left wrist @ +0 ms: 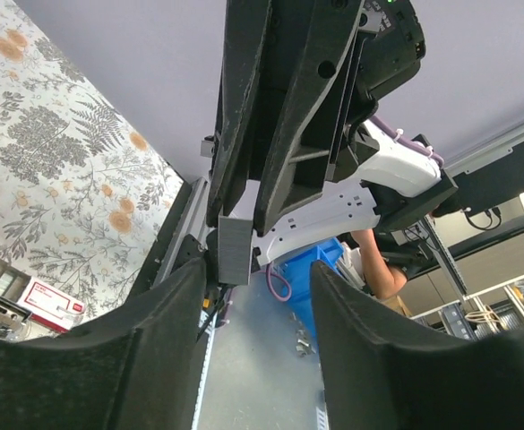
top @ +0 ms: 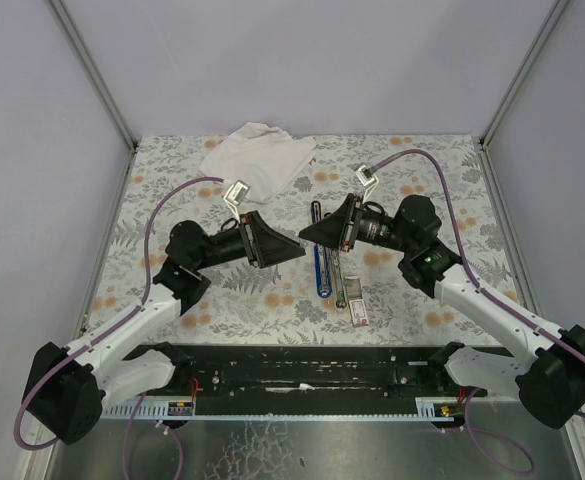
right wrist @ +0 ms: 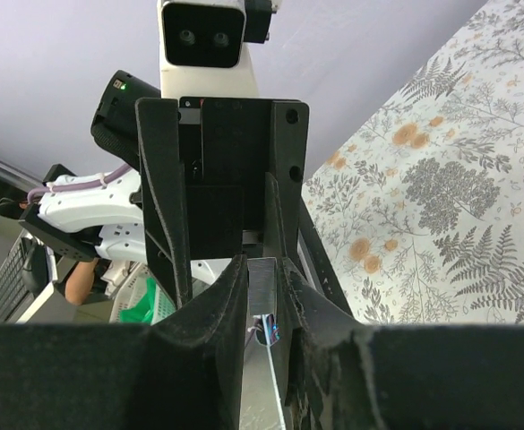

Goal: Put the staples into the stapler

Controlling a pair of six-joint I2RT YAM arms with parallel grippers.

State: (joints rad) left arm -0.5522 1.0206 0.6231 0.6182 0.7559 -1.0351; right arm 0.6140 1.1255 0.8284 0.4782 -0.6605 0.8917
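Right claw [right wrist: 263, 269]: jaws narrow, pinched on a silvery strip [right wrist: 262, 381] that runs lengthwise between the fingers and sticks out past their tips; staple-like, though whether it is staples cannot be told; held in the air above the middle of the table [top: 452, 200].

Left claw [left wrist: 260, 273]: facing the right claw nearly tip to tip, also held off the table; jaws about half apart with nothing gripped between the pads; the free end of the strip sits just in front of its fingertips, and whether it touches them cannot be told.

Blue stapler [top: 321, 268]: lying on the table below and just near of the two claws, lengthwise front to back.

Silvery stapler [top: 341, 285]: just beside the blue one, to its right, roughly parallel, reaching a little nearer to the arm bases.

Box of staples [top: 358, 313]: small, flat, pink-red and white label; flat on the table at the near end of the silvery stapler, just to its right; neither claw near it.

White cloth [top: 257, 160]: crumpled, at the far side of the table, well apart from the staplers.

Table: covered with a floral print.
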